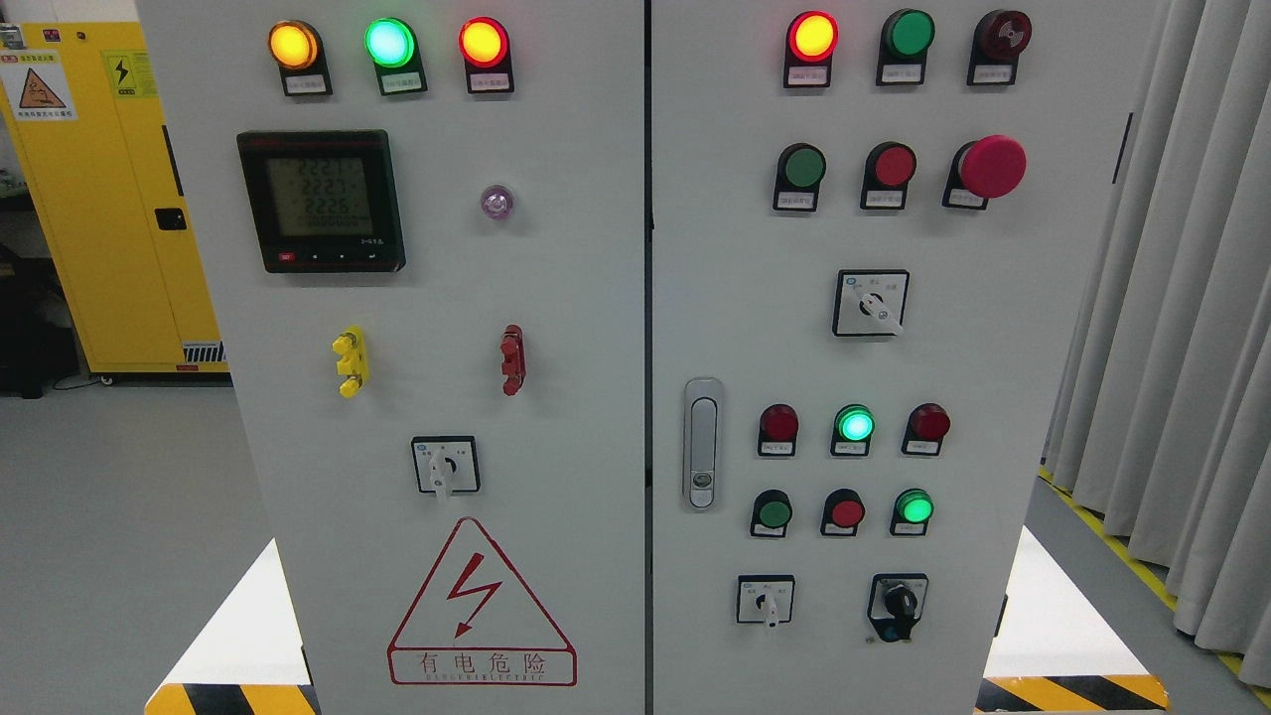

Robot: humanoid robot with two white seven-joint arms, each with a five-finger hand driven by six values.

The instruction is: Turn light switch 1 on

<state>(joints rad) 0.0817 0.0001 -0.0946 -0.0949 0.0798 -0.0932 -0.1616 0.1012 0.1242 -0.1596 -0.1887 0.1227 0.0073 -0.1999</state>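
Grey metal box (556, 298) with two doors, filling the middle of the frame. No robot hand anywhere in view, so no way to tell if fingers are apart or together. Switch 1 somewhere on these doors, but labels too small to read.

Four turn switches to pick from: left door switch (445, 465) low down, middle switch (871, 303) on the right door, bottom switch (766, 600) at the lower right, and a black knob (899, 606) just beside it.

Easy to go wrong from here. Could turn the wrong one, since three look the same. Could also bump the big red button (991, 167) at the upper right by reaching carelessly.

Also counted: three round lights along the top of each door, eight smaller round ones lower on the right door, one screen (320, 199), one door handle (702, 442)
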